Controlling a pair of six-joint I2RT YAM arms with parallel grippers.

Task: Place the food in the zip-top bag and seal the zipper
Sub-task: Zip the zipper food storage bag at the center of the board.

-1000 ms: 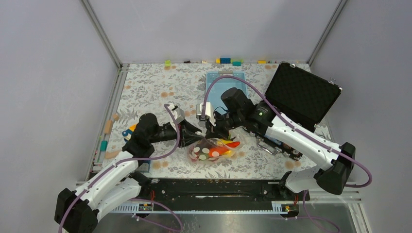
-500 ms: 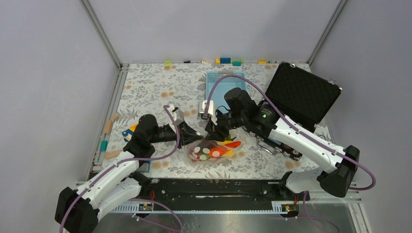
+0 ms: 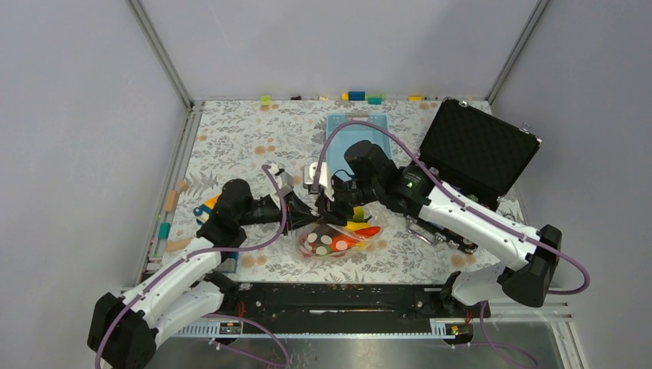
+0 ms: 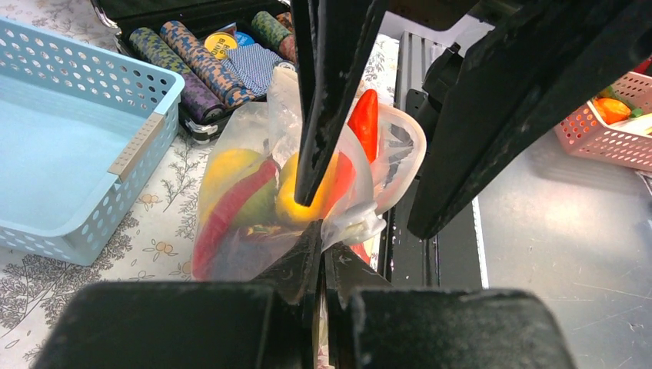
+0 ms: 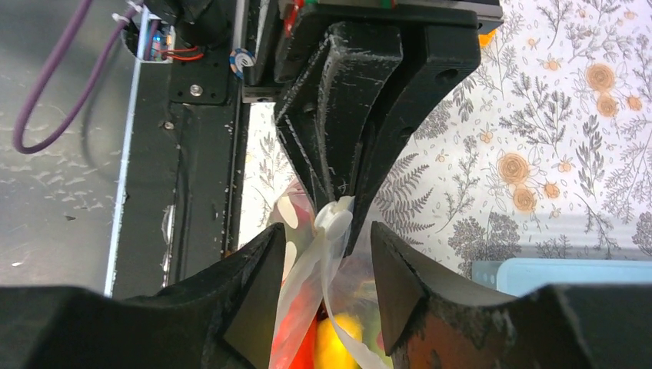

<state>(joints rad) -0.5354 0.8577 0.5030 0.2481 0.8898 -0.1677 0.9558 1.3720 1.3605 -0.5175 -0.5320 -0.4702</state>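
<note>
Nearest, just beyond the two arm bases, the zip-top bag (image 3: pixel 329 241) lies on the flowered table (image 3: pixel 238 142). The food (image 3: pixel 350 237) is inside it: red, yellow, orange and green pieces show through the dotted plastic (in the left wrist view a red chilli-shaped one (image 4: pixel 365 123) points upward). Just past the bag, both grippers meet over its upper edge. The left gripper (image 4: pixel 321 254) has its fingers pressed together on a bunched fold of that edge, holding it up. The right gripper (image 5: pixel 326 234) faces it tip to tip, its fingers apart with the loose film hanging in the gap between them. Whether the zipper is pressed closed cannot be told. Farther back sits the light-blue basket (image 3: pixel 357 132). To its right is the open black case (image 3: pixel 473 146), which holds patterned chip stacks (image 4: pixel 192 65). Small coloured blocks (image 3: pixel 356 96) line the table's far edge.
</note>
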